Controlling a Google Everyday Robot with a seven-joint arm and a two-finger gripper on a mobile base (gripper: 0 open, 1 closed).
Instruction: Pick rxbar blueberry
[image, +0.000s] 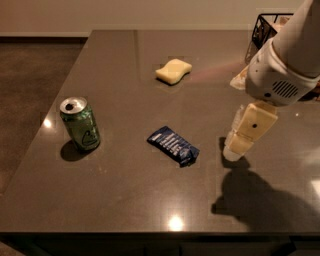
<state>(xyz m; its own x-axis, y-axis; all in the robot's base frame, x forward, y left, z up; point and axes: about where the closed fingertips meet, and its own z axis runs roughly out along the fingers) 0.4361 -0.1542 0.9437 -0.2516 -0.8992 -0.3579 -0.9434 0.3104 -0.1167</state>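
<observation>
Here, dark grey table (125, 200), brown floor (35, 65) left; gripper (232, 151) near rxbar blueberry (173, 145), rightward, spread cannot tell.

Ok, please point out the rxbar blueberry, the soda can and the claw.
rxbar blueberry (173, 145): camera view, middle of the wrapper.
soda can (82, 127): camera view, green side wall.
claw (234, 149): camera view, its lower tip, right of the bar.

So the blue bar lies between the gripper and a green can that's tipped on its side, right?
Not quite: the camera view shows the green can standing upright. The blue bar does lie between it and the gripper, untouched.
</observation>
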